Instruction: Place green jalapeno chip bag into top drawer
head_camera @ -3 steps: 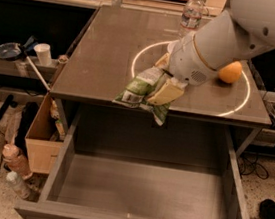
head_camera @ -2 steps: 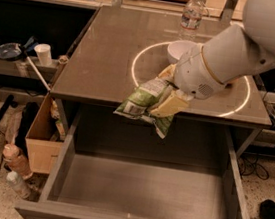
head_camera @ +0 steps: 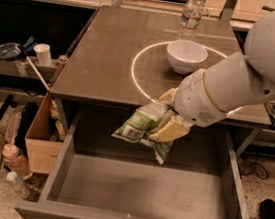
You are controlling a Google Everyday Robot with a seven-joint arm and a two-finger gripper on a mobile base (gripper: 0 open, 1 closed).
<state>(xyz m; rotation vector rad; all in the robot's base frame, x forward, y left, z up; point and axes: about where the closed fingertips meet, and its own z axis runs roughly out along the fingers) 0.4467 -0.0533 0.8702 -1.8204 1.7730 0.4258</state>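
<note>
While your gripper [head_camera: 169, 127] clamped the green jalapeno chip bag [head_camera: 138, 124] above the top drawer [head_camera: 142, 190], you next needed lowering, then release.

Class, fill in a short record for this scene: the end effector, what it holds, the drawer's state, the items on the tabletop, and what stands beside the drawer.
end effector: over the back of the top drawer, shut on the green jalapeno chip bag
bag: hanging in the air, not touching the drawer bottom
drawer: pulled open, bare grey bottom showing
on table: white bowl, water bottle
left of drawer: cardboard box on the floor
</note>
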